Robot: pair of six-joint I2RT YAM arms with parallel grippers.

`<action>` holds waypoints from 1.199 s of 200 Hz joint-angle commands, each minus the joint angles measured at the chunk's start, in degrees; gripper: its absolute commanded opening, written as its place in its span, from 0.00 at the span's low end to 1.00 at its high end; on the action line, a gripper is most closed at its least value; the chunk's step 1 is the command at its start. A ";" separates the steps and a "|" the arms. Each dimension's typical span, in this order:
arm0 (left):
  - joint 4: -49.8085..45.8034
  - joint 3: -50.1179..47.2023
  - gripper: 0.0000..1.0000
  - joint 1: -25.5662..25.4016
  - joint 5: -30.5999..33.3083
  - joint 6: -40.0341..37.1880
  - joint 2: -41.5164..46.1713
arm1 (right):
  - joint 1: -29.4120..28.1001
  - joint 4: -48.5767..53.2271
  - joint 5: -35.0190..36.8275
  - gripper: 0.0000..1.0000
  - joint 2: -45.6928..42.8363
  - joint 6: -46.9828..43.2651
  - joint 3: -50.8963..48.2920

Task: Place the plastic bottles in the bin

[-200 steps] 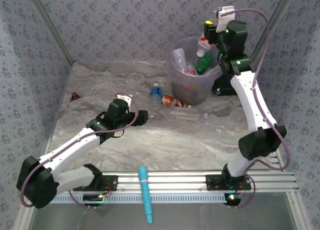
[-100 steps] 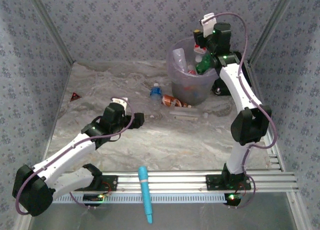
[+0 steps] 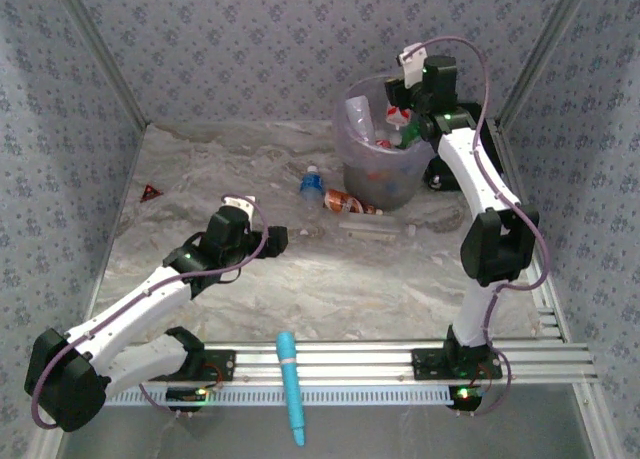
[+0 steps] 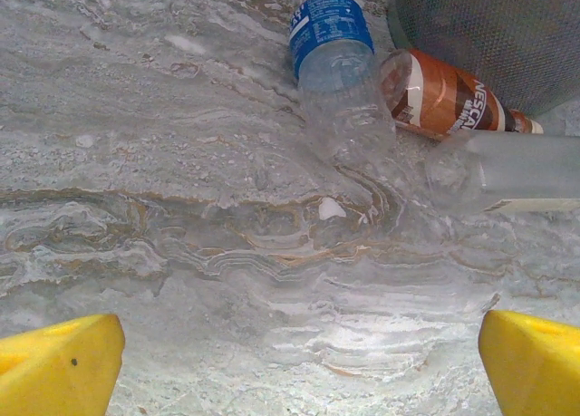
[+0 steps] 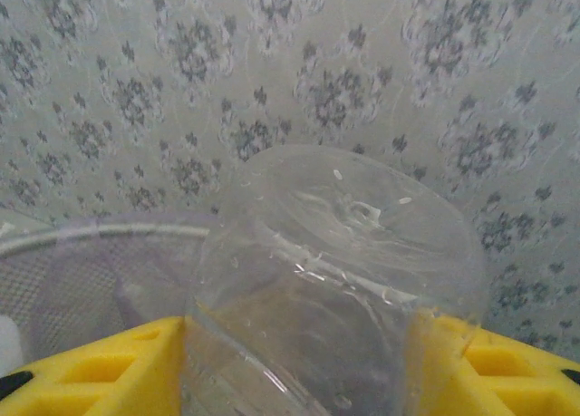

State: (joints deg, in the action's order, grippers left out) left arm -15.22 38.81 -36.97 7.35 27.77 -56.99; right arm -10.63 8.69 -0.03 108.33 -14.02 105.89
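Note:
My right gripper [image 3: 404, 101] hangs over the far right rim of the bin [image 3: 372, 184], shut on a clear plastic bottle [image 5: 335, 271] wedged between its yellow fingers [image 5: 100, 366]. The pale-purple bin's rim [image 5: 82, 232] lies just below it, and several bottles, one of them green [image 3: 410, 132], lie inside. On the table beside the bin lie a blue-labelled bottle [image 4: 333, 58], a brown-labelled one [image 4: 444, 99] and a clear one [image 4: 517, 167]. My left gripper [image 4: 299, 362] is open, low over bare table short of them.
A light-blue pen-shaped tool [image 3: 291, 384] lies across the rail at the near edge. A small red triangle [image 3: 151, 192] sits at the far left. A black object [image 3: 440, 176] stands behind the bin to the right. Patterned walls close in three sides.
My right arm has swung left, carrying the bottle from the bin's right side to over its rim. The left arm drew back slightly, then held still.

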 commanded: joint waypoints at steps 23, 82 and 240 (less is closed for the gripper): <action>-0.14 -0.08 1.00 0.41 1.28 0.66 1.18 | 0.31 5.52 2.10 0.59 2.75 2.86 -2.21; 0.11 -0.10 1.00 0.49 1.35 0.53 1.03 | -0.44 7.65 3.18 0.59 4.59 3.88 -5.43; 0.19 -0.46 1.00 0.66 1.82 0.36 1.70 | -1.59 24.73 4.96 0.90 0.26 5.93 14.35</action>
State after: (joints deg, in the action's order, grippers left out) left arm -15.22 38.81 -36.73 8.40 27.75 -56.34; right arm -12.16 27.00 3.81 110.78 -7.94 113.97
